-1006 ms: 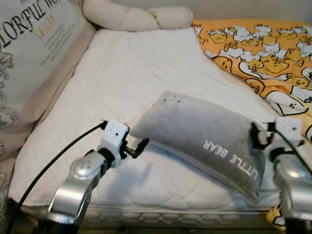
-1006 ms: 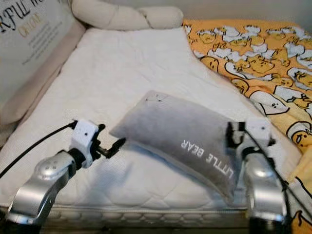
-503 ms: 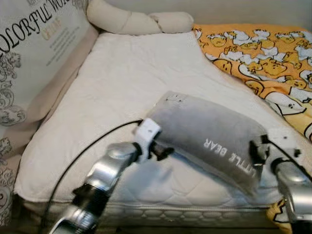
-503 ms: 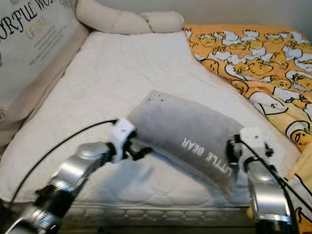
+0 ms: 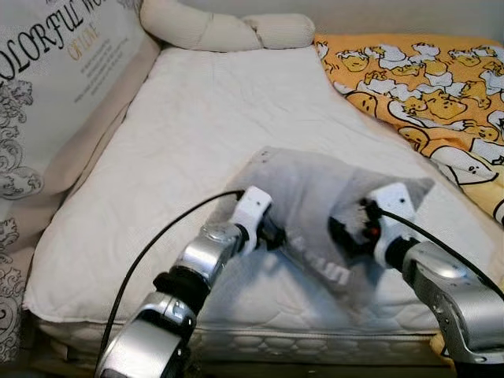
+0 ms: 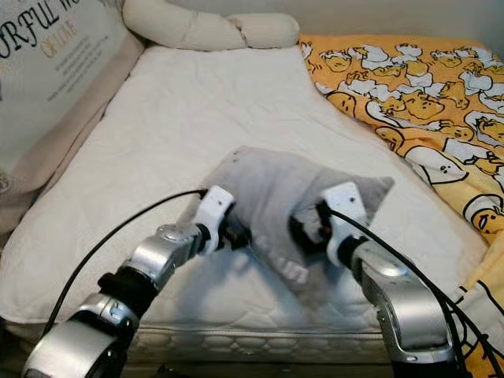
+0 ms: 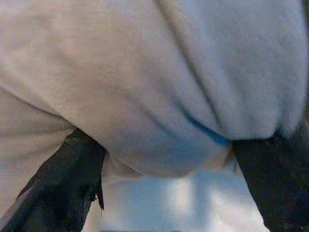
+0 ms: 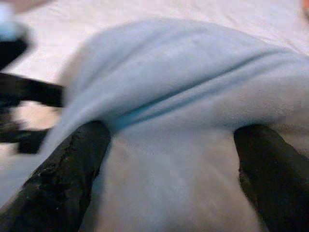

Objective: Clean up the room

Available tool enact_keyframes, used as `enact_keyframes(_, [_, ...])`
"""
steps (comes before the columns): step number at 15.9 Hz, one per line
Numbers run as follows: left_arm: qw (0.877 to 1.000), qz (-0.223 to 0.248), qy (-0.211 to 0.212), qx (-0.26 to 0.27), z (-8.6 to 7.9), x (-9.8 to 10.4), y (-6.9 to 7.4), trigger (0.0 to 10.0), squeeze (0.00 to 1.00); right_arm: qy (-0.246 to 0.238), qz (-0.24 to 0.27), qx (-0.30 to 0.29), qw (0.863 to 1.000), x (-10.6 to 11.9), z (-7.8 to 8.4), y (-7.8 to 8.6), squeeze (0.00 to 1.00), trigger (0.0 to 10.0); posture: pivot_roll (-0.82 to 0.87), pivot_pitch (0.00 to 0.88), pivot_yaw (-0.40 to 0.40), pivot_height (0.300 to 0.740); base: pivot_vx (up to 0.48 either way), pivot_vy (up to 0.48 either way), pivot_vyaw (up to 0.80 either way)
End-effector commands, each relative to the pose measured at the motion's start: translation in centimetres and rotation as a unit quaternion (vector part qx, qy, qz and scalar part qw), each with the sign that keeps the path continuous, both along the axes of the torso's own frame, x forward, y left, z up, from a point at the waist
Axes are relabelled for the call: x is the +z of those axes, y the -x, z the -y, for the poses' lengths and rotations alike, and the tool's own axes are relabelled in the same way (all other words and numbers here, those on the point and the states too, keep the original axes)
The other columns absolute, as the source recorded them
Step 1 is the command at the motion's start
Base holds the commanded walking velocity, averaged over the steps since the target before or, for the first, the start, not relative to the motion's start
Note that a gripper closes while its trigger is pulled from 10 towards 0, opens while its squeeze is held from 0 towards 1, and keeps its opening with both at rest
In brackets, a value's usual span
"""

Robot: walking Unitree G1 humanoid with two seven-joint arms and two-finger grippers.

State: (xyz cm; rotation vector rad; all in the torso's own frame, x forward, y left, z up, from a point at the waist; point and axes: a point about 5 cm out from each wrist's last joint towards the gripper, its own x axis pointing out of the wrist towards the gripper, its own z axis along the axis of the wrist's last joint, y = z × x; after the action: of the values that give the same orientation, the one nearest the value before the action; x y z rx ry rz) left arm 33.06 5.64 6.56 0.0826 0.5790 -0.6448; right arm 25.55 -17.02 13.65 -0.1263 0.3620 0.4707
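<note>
A grey pillow (image 5: 311, 193) with white lettering lies bunched up on the white mattress (image 5: 197, 126), squeezed between my two arms. My left gripper (image 5: 276, 236) presses into its left end. My right gripper (image 5: 346, 232) pushes in from the right end. In the left wrist view the grey pillow (image 7: 159, 87) bulges into the wide gap between the black fingers (image 7: 63, 183). In the right wrist view the pillow (image 8: 183, 96) likewise fills the span between the spread fingers (image 8: 67, 169). Both grippers are open against the fabric.
An orange cartoon-print blanket (image 5: 425, 87) covers the bed's right side. A cream braided bolster (image 5: 228, 31) lies along the head end. A printed padded panel (image 5: 55, 87) lines the left side. The mattress's front edge (image 5: 315, 342) is just below my arms.
Both arms have moved inward toward each other. The pillow, flat and long before, is now crumpled into a short heap between the grippers.
</note>
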Motion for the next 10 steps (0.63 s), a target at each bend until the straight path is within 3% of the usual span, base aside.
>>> enact_keyframes(1, [0.999, 0.037, 0.024, 0.009, 0.4, 2.0, -1.2, 10.0, 0.00, -0.023, -0.007, 0.069, 0.997, 0.7, -2.2, 0.4, 0.00, 10.0, -0.17, 0.036, 0.027, 0.740, 0.000, 0.000, 0.00])
enact_keyframes(2, [0.997, 0.067, 0.020, 0.032, -1.8, 3.6, -2.4, 10.0, 0.00, -0.043, -0.015, 0.118, 0.992, 1.8, -3.4, 1.3, 0.00, 10.0, -0.17, 0.040, 0.023, 0.740, 0.000, 0.000, 0.00])
enact_keyframes(3, [0.996, 0.075, 0.015, 0.040, -2.7, 3.9, -2.7, 10.0, 0.00, -0.051, -0.019, 0.130, 0.990, 2.1, -3.7, 1.6, 0.00, 10.0, -0.17, 0.041, 0.023, 0.740, 0.000, 0.000, 0.00])
enact_keyframes(7, [0.991, 0.112, -0.036, 0.059, -9.3, 5.7, -3.2, 10.0, 0.00, -0.092, -0.033, 0.204, 0.974, 3.6, -5.7, 3.0, 0.00, 10.0, -0.15, 0.048, 0.005, 0.740, 0.000, 0.000, 0.00])
enact_keyframes(8, [0.989, 0.124, -0.054, 0.068, -11.2, 6.3, -3.1, 10.0, 0.00, -0.107, -0.019, 0.196, 0.975, 4.4, -6.0, 2.6, 0.00, 10.0, -0.15, 0.048, -0.003, 0.740, 0.000, 0.000, 0.00])
enact_keyframes(9, [0.986, 0.133, -0.064, 0.072, -12.1, 6.6, -3.0, 10.0, 0.00, -0.114, -0.004, 0.171, 0.979, 5.1, -5.7, 1.8, 0.00, 10.0, -0.15, 0.048, -0.005, 0.740, 0.000, 0.000, 0.00])
enact_keyframes(10, [0.986, 0.133, -0.062, 0.072, -12.4, 6.6, -2.8, 10.0, 0.00, -0.097, 0.023, 0.106, 0.989, 5.5, -4.2, 0.2, 0.00, 10.0, -0.15, 0.047, -0.008, 0.740, 0.000, 0.000, 0.00])
